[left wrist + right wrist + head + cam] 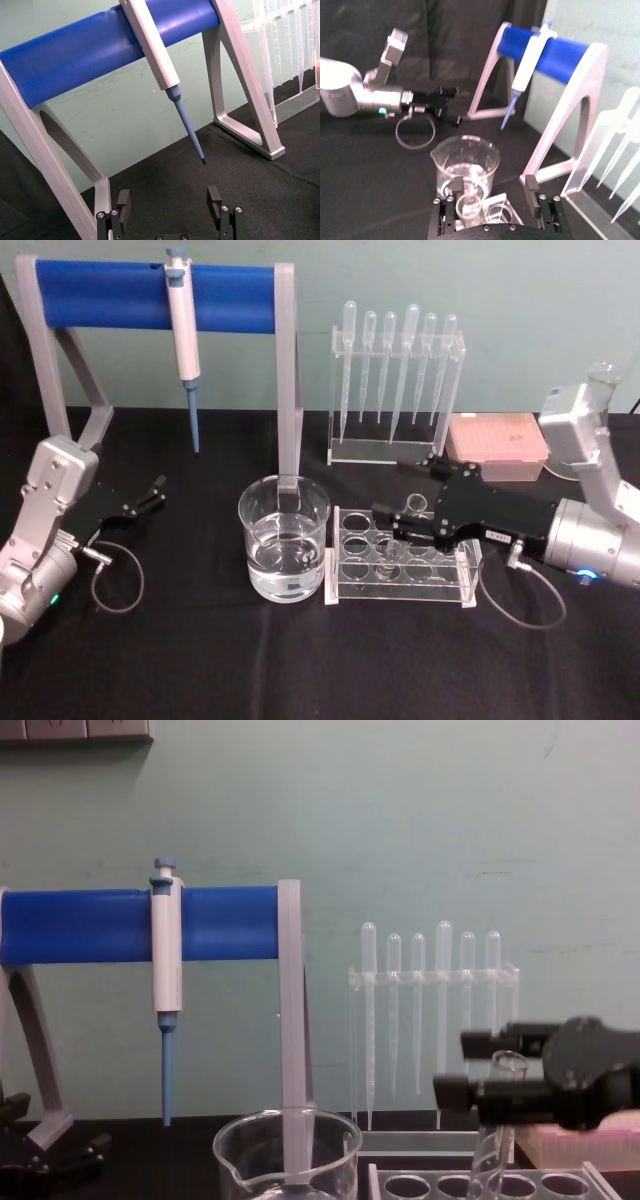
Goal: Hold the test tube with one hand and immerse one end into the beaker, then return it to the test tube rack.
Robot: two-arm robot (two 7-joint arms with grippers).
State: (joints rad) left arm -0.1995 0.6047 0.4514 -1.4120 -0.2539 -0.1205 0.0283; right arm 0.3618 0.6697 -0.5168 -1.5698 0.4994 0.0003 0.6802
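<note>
Test tube (497,1120) stands in the rack (400,558) beside the beaker (284,537), right gripper (388,518) apparently open around its top; let go fully, then back away.

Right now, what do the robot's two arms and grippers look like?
Both arms are silver-grey with boxy light-grey joint housings and a thin grey cable loop at each wrist. The left gripper and right gripper are black with two narrow fingers; the right carries a small white label.
</note>
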